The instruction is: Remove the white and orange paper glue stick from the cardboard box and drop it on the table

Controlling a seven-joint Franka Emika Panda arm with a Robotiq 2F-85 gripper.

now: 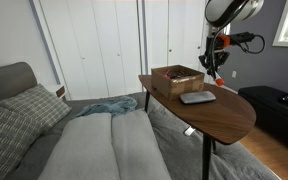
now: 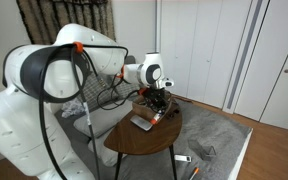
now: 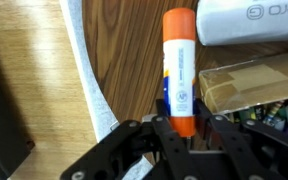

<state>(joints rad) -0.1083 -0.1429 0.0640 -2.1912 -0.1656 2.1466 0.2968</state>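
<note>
gripper (image 3: pixel 184 122) clamped on glue stick (image 3: pixel 179 62) — long axis straight ahead, orange cap foremost

Glossy plastic glue stick (image 3: pixel 179 70), wood-grain table (image 3: pixel 124 60)

Table (image 1: pixel 229 118): oval top of dark wood, carried on thin black legs, noted in both exterior views. Two items are found directly on it. A shallow brown box (image 1: pixel 177 78) is set toward one end. A flat grey pad (image 1: pixel 197 97) is laid just beside the box. The remaining wood is left bare.
</note>
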